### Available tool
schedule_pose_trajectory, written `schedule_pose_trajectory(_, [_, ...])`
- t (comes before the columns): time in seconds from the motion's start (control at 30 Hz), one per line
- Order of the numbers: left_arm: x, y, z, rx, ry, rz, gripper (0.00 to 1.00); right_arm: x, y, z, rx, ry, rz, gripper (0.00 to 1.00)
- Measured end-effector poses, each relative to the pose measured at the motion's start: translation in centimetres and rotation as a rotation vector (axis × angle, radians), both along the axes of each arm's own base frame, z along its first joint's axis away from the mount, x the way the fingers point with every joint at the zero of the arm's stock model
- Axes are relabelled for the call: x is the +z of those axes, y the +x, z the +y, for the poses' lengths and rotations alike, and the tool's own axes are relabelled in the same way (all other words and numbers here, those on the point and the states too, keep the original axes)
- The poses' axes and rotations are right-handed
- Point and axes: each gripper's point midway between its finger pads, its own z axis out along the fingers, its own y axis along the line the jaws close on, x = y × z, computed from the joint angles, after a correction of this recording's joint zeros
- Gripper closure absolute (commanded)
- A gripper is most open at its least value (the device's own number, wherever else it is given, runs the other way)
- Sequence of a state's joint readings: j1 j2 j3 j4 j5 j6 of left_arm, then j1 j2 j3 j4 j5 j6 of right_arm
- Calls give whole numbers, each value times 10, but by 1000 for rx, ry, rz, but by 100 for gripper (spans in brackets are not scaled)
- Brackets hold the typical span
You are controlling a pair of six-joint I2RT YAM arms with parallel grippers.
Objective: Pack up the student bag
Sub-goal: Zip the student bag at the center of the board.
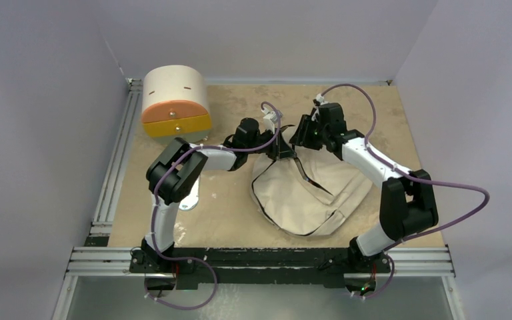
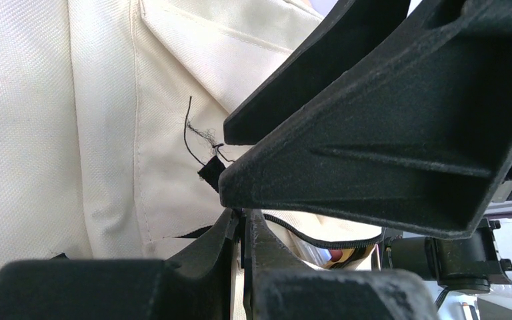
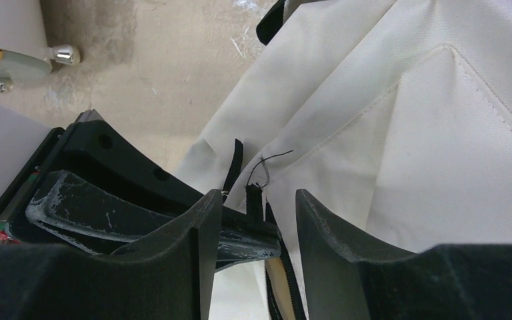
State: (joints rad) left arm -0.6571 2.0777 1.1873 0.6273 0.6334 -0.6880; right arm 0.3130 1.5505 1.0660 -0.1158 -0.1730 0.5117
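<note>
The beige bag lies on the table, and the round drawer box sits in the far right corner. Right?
No. The top external view shows the round drawer box in the far left corner. The beige bag does lie on the table.

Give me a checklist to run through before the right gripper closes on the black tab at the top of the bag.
1. Left gripper pinching the student bag: ok, its fingers are closed on the fabric edge.
2. Right gripper open: ok, there is a clear gap between its fingers.
3. Black tab inside that gap: ok, roughly centred; how deep it sits, cannot tell.
4. Grippers apart from each other: cannot tell, the left finger lies right beside the tab.
5. Bag's zipper state: cannot tell.
6. Drawer box away from both arms: ok, it stands at the far left.
</note>
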Motion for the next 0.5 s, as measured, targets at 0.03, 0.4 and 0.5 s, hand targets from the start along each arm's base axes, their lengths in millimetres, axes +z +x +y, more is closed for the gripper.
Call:
schedule_pose_trajectory(0.03, [0, 0, 0, -1, 0, 0, 100, -1, -1, 1, 4, 2, 4, 54])
schedule_pose_trajectory(0.4, [2, -1, -1, -9, -4, -2, 100, -11, -4, 7, 41, 20, 31, 63])
schedule_pose_trajectory(0.5, [1, -1, -1, -11, -3, 0, 100, -16, -6, 7, 45, 19, 39, 67])
